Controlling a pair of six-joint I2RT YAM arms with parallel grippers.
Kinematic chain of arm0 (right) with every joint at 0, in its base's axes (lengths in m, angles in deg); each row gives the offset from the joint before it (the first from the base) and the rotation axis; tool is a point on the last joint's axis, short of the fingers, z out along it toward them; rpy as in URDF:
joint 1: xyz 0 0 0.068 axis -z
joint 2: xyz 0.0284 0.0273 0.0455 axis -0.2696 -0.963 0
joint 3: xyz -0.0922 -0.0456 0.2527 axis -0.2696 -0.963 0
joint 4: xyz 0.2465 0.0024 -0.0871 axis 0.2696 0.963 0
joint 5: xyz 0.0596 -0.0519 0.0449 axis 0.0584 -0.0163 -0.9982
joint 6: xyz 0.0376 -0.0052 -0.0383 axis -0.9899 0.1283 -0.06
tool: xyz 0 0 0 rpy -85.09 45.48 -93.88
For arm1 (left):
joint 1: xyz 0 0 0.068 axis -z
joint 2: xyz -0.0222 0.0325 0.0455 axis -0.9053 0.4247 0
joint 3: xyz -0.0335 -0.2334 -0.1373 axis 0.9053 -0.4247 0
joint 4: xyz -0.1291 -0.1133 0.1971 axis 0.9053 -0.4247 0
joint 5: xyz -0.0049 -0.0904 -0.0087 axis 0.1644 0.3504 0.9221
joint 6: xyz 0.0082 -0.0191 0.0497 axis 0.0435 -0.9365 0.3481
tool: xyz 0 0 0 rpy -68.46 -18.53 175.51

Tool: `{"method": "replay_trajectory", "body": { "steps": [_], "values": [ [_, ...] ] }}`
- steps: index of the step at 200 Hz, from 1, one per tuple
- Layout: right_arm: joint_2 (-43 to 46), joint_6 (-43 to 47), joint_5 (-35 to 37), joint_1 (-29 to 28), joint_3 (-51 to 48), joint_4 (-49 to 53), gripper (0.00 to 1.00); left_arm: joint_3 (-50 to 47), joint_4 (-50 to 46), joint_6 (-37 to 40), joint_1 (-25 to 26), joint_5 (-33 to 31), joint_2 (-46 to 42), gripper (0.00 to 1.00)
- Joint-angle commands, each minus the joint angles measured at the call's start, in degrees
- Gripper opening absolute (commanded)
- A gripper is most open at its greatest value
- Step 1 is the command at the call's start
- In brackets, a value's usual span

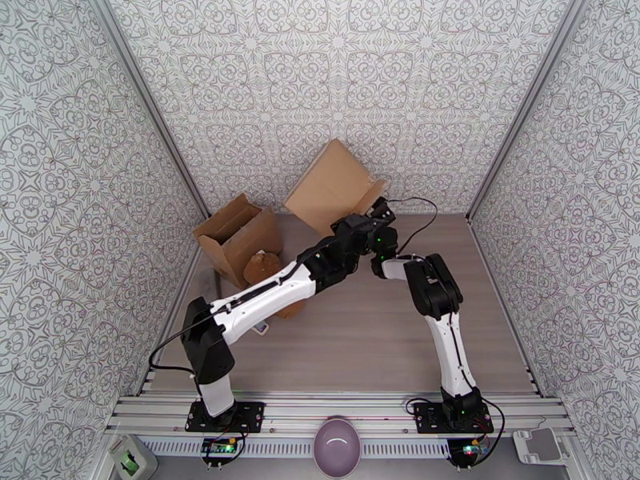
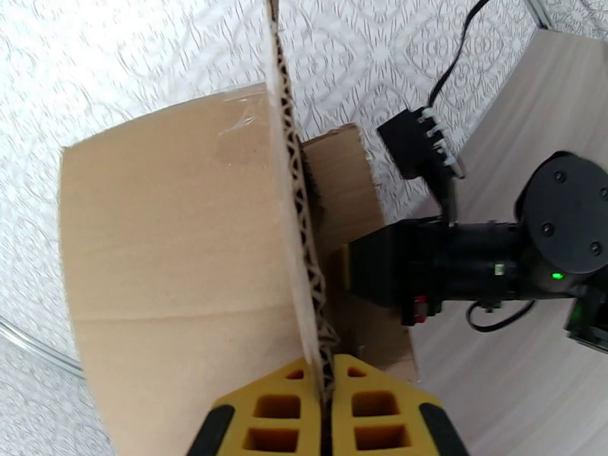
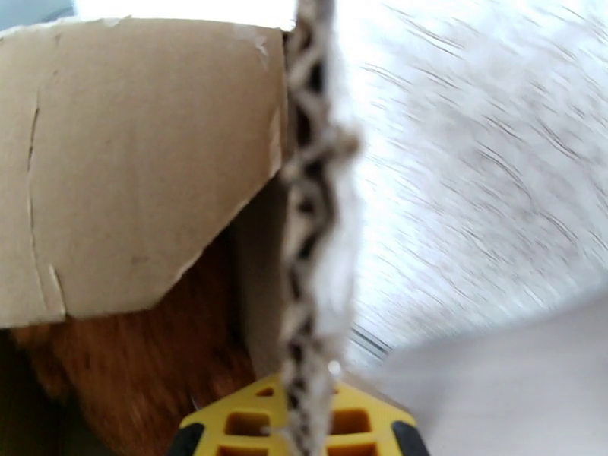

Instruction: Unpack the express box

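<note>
The express box (image 1: 330,187) is a brown cardboard carton tipped up on edge near the back wall, with its opening toward the arms. My left gripper (image 2: 328,389) is shut on the corrugated edge of one flap (image 2: 292,222); in the top view it sits at the box's right corner (image 1: 374,211). My right gripper (image 3: 304,419) is shut on another flap edge (image 3: 311,222) just beside it. Past a folded inner flap (image 3: 129,161), something brown and furry (image 3: 144,366) lies inside the box. The right arm's wrist (image 2: 463,260) is close by at the right.
A second open cardboard box (image 1: 232,232) stands at the left, with a brown plush toy (image 1: 262,268) leaning against its front. A purple bowl (image 1: 338,446) sits by the near rail between the arm bases. Patterned walls close in on three sides.
</note>
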Motion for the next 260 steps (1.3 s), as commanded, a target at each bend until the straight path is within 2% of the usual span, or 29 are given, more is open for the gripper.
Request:
{"method": "replay_trajectory", "body": {
  "steps": [1,9,51,62,80,92,138,149,167,202,211,260],
  "values": [
    [-2.66,2.52,-0.45,0.66,5.16,10.47,0.0,2.65,1.53,-2.92,-0.08,2.75,-2.13,0.0],
    [-3.16,1.4,0.05,0.68,5.41,9.09,0.0,2.39,0.6,-4.78,-1.42,3.92,-2.0,0.0],
    [-3.51,0.72,-0.53,1.26,4.66,16.11,0.0,4.48,-1.62,-9.77,-3.84,9.47,-1.81,0.0],
    [-3.72,0.36,-1.06,1.55,5.11,18.96,0.0,5.77,-1.61,-10.54,-4.71,8.39,-1.04,0.0],
    [-1.96,2.8,-0.41,1.64,2.43,21.85,0.0,10.93,-9.85,-15.43,-7.84,7.91,2.35,0.0],
    [-0.47,5.17,-0.1,1.72,0.55,26.03,0.0,9.63,-9.15,-16.51,-8.73,7.74,2.29,0.0],
    [2.27,6.96,-0.11,2.28,-8.51,30.16,0.33,4.1,-2.0,-13.53,-11.55,4.26,3.8,0.0],
    [3.76,8.27,0.2,2.33,-10.39,34.65,0.37,2.63,-0.51,-12.55,-12.09,3.58,4.34,0.0],
    [6.41,11.35,0.32,2.3,-13.02,41.84,0.51,1.0,1.25,-11.64,-12.66,2.86,5.87,0.0],
    [12.6,12.64,4.52,2.87,-20.74,47.94,0.67,0.26,-0.97,-14.19,-13.99,3.23,9.21,0.0],
    [15.28,15.85,6.62,3.16,-22.3,51.24,0.74,0.32,-1.37,-14.67,-14.11,3.6,9.92,0.0],
    [26.98,24.77,14.71,5.56,-25.99,64.95,0.96,4.3,-6.63,-17.66,-15.08,5.49,13.91,0.0]
  ]
}}
